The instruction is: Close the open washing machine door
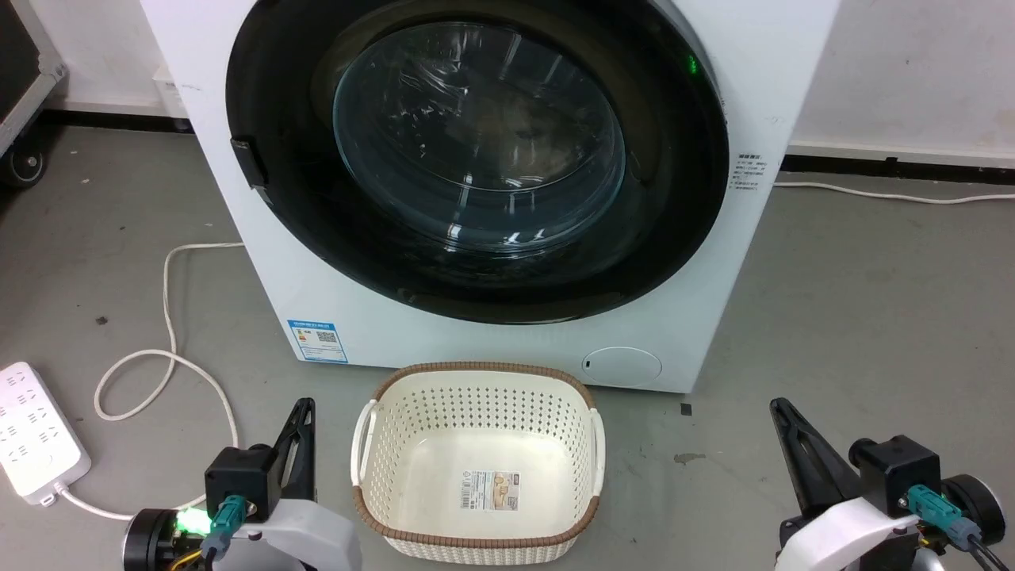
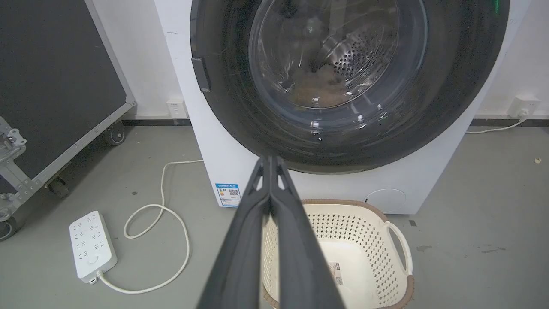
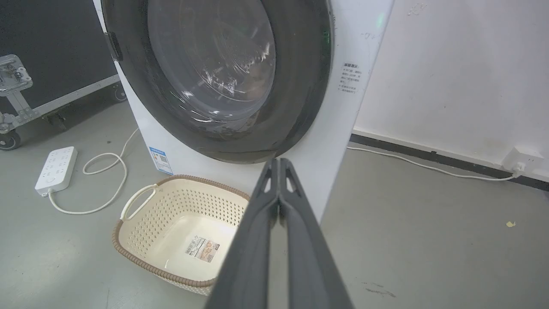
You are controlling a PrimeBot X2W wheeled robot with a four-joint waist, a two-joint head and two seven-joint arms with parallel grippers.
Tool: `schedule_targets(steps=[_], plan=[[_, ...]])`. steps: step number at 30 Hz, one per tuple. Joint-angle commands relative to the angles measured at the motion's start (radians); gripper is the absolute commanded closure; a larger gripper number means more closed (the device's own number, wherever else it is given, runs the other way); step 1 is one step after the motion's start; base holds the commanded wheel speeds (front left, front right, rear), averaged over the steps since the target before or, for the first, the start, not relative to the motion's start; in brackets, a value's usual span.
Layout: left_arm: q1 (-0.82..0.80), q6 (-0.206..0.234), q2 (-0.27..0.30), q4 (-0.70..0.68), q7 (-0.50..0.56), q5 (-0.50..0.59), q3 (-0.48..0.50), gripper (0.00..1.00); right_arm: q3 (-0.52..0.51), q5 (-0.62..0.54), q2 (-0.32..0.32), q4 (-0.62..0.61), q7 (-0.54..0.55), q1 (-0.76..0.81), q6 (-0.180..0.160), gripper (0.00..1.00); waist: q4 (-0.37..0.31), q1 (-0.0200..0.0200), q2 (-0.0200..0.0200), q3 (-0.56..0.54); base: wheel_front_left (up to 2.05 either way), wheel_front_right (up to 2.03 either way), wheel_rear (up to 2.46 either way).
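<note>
The washing machine [image 1: 262, 277] is a big white box standing ahead of me on the grey floor. Its door [image 1: 682, 198], with a wide glossy black rim and a bulging glass bowl [image 1: 476, 135], lies flat against the front; I see no gap around it. A small dark handle [image 1: 247, 162] sits on the rim's left edge. My left gripper [image 1: 304, 406] rests low at the left, shut and holding nothing. My right gripper [image 1: 777, 406] rests low at the right, also shut and holding nothing. Both are well short of the machine. The wrist views show each pair of fingers [image 2: 270, 162] [image 3: 279, 162] pressed together.
A cream perforated basket [image 1: 476, 371] stands empty on the floor right before the machine, between my arms. A white power strip [image 1: 32, 432] and its looping cable [image 1: 170, 357] lie at the left. A black wheeled case [image 2: 51, 86] stands farther left. Another cable [image 1: 872, 193] runs along the right wall.
</note>
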Motion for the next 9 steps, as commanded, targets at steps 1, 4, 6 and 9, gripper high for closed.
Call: schedule_targets(steps=[1,4,6,9], plan=[[-0.009,0.003,0.000,-0.005,0.000,0.003,0.000,1.00,0.000,-0.008,0.005,-0.005,0.000,-0.013,-0.001,1.00,0.000,0.0000,-0.0001,0.000,0.00,0.00,0.00],[-0.009,0.003,0.000,-0.005,0.000,0.003,0.000,1.00,0.000,-0.008,0.005,-0.005,0.000,-0.013,-0.001,1.00,0.000,0.0000,-0.0001,0.000,0.00,0.00,0.00],[-0.009,0.003,0.000,-0.005,0.000,0.003,0.000,1.00,0.000,-0.008,0.005,-0.005,0.000,-0.013,-0.001,1.00,0.000,0.0000,-0.0001,0.000,0.00,0.00,0.00],[-0.009,0.003,0.000,-0.005,0.000,0.003,0.000,1.00,0.000,-0.008,0.005,-0.005,0.000,-0.013,-0.001,1.00,0.000,0.0000,-0.0001,0.000,0.00,0.00,0.00]])
